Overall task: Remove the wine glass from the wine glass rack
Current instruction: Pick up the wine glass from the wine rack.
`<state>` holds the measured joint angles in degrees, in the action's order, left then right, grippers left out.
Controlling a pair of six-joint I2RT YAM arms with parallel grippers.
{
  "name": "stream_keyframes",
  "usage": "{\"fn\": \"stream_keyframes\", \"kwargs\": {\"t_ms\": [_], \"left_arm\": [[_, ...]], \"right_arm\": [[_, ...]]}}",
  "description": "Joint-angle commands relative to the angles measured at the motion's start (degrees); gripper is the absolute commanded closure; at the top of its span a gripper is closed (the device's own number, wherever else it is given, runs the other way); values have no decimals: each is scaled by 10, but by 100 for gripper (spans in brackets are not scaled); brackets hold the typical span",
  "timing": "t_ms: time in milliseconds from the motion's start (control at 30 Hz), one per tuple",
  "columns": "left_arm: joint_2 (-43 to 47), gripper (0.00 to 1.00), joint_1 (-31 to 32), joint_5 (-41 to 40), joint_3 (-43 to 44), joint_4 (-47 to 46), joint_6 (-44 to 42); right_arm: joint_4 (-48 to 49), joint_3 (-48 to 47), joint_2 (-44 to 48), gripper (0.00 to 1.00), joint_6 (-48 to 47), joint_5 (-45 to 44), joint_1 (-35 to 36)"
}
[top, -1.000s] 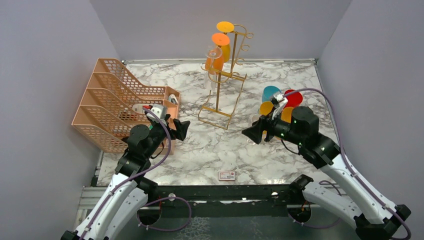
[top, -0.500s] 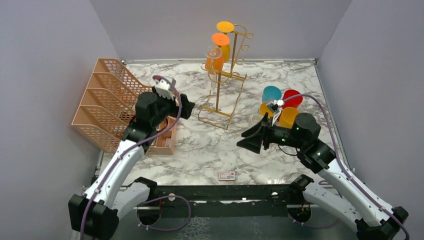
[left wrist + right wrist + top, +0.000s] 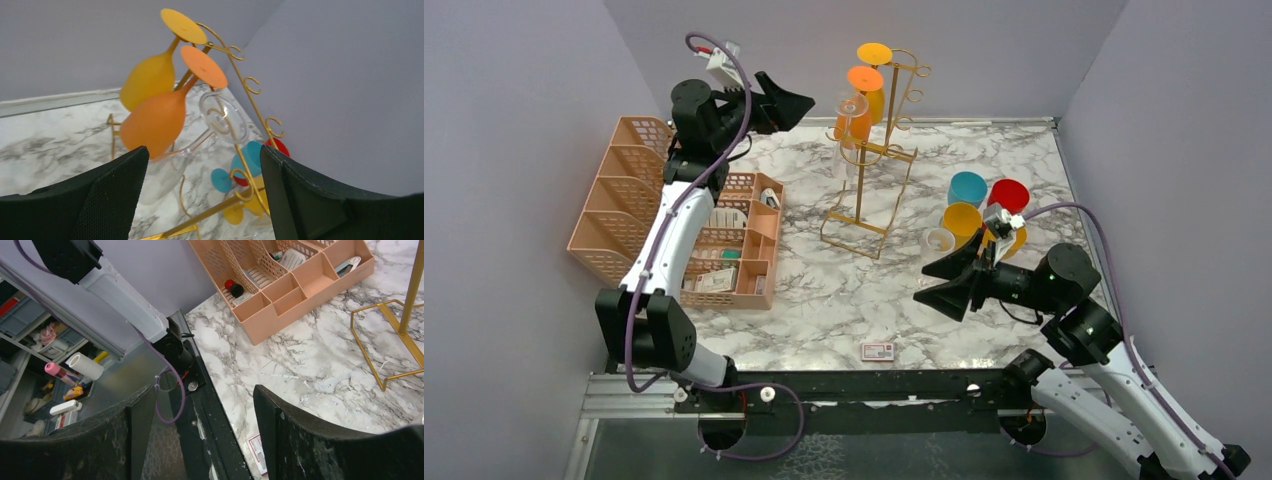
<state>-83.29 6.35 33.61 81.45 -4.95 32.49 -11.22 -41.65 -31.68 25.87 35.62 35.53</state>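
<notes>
The gold wire wine glass rack [image 3: 872,190] stands at the back middle of the marble table. A yellow glass [image 3: 150,75], an orange glass [image 3: 157,120] and a clear wine glass [image 3: 165,172] hang upside down from its hooks. The orange glass also shows in the top view [image 3: 856,115]. My left gripper [image 3: 792,103] is open and empty, raised high just left of the hanging glasses, apart from them. My right gripper [image 3: 944,282] is open and empty, raised at the right front, pointing left.
A peach mesh organiser [image 3: 664,215] with small items stands at the left. Blue [image 3: 967,187], red [image 3: 1010,195] and yellow [image 3: 964,218] cups sit at the right, behind my right arm. A small card [image 3: 877,350] lies near the table's front edge.
My left arm has risen from low beside the organiser to high at the back, level with the hanging glasses. My right gripper has drawn back toward the front and opened wider.
</notes>
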Motion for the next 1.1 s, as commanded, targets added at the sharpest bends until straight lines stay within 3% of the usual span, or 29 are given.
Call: {"fn": "stream_keyframes", "kwargs": {"t_ms": [0, 400, 867, 1067], "left_arm": [[-58, 14, 44, 50, 71, -34, 76], [-176, 31, 103, -30, 209, 104, 16], [-171, 45, 107, -87, 198, 125, 5], [-164, 55, 107, -115, 192, 133, -2]], "right_arm": [[-12, 4, 2, 26, -26, -16, 1], [-66, -23, 2, 26, -74, -29, 1], [-83, -26, 4, 26, -90, -35, 1], [-91, -26, 7, 26, -90, -42, 1]]}}
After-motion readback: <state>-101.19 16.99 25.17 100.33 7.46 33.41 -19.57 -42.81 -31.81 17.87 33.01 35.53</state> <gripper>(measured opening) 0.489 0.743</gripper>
